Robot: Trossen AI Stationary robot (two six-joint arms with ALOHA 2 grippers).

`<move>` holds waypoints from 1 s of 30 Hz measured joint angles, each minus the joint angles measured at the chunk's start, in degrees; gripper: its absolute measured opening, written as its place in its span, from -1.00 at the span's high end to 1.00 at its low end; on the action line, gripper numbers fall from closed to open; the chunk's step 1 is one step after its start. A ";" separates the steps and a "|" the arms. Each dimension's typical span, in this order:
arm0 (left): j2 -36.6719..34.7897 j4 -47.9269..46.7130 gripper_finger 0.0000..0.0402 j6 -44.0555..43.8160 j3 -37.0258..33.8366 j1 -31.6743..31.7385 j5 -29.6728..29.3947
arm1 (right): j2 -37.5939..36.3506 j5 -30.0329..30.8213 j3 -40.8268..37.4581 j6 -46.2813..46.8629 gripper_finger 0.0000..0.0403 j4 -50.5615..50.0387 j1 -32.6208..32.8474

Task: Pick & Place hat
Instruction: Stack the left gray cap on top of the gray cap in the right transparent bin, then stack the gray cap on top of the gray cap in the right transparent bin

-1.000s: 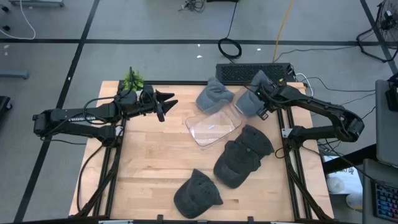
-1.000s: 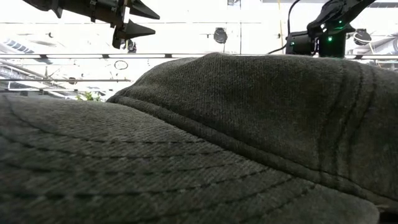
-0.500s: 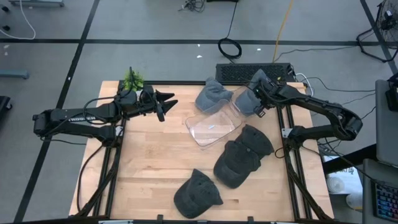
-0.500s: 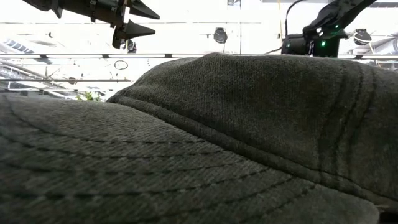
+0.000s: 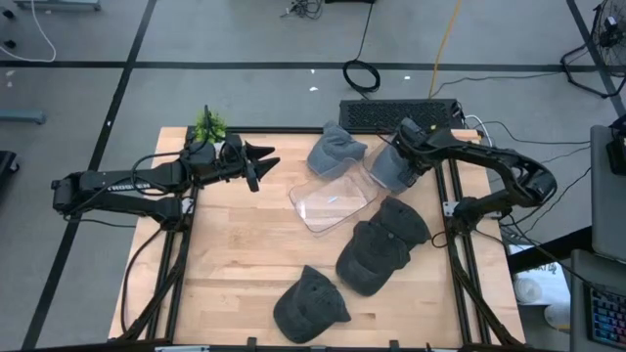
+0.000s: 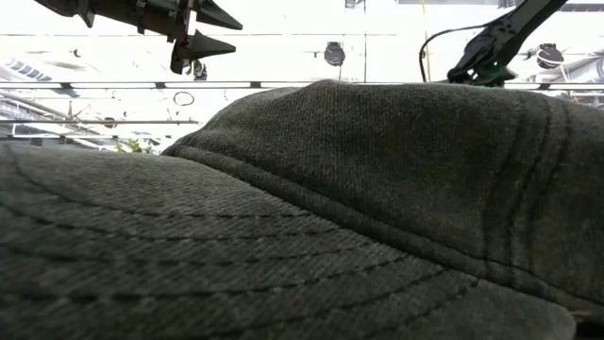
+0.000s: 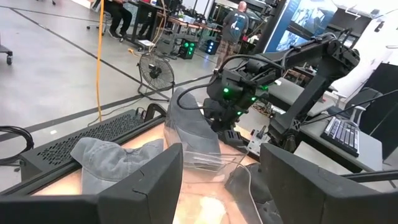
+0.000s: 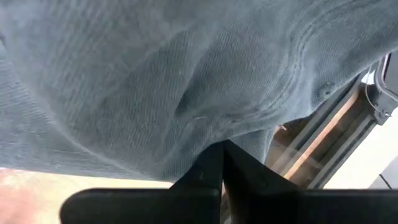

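Observation:
A light grey-blue hat (image 5: 391, 171) hangs at the table's far right with my right gripper (image 5: 402, 153) shut on it; the left wrist view shows that hat (image 7: 189, 124) beside a clear plastic container (image 5: 333, 203). A second light grey hat (image 5: 335, 152) lies on the table's far edge. Three dark grey hats (image 5: 401, 220) (image 5: 370, 262) (image 5: 308, 308) lie on the near right, the nearest filling the low view (image 6: 302, 217). My left gripper (image 5: 266, 158) hovers open and level above the far left, pointing toward the container. My right gripper pinches a fold of the hat's crown cloth (image 8: 208, 134) between its two shut fingers, close to a seam. The fingers come from above, slanting steeply down. The hat hangs below them (image 7: 186, 134), upright and slack. Whether its lower edge rests on the container, I cannot tell.
A small green plant (image 5: 207, 125) stands at the far left corner. A black perforated box and cables lie beyond the far edge. Bare wood (image 5: 235, 254) stretches over the table's left and near parts. People and desks show in the room behind.
My right gripper has sunk with the light hat still pinched and has tipped a little more steeply downward; in the low view its wrist has dropped behind the dark hat.

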 joint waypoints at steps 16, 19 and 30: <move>0.00 -4.46 -0.12 1.95 -0.01 0.02 -0.02 | -21.06 -5.40 -0.08 1.84 1.00 0.25 2.43; 0.91 -6.42 -0.12 3.10 -0.03 0.01 -3.03 | -25.37 -12.43 -0.08 1.82 1.00 7.42 4.70; 13.33 -9.50 -0.12 11.85 -0.09 0.23 -24.35 | -31.93 -29.92 -6.53 3.37 0.84 35.29 13.25</move>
